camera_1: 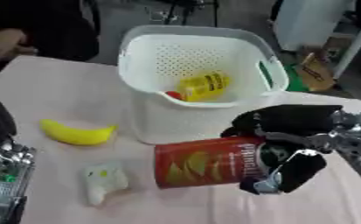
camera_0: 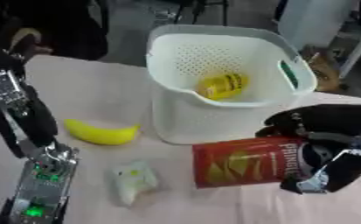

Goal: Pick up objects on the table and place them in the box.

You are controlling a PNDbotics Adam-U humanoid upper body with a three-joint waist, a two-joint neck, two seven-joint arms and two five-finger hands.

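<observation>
A white perforated basket [camera_0: 175,118] stands at the middle back of the table. Inside it lie a yellow packet [camera_0: 222,85] and something small and red [camera_1: 173,94]. A red Pringles can [camera_0: 244,161] is held sideways above the table in front of the basket. My right hand [camera_0: 328,144] is curled round the can's right end, thumb below and fingers over the top. A yellow banana [camera_0: 100,132] lies left of the basket. A small white packet with a yellow spot [camera_0: 133,180] lies nearer the front. My left arm [camera_0: 26,131] shows at the left edge; its hand is partly in view at the lower left.
The table has a pale pink cloth [camera_0: 91,87]. A person in dark clothes is at the far left edge [camera_0: 53,26]. Beyond the table stand a white cabinet [camera_0: 313,19] and a cardboard box [camera_1: 314,70] on the floor.
</observation>
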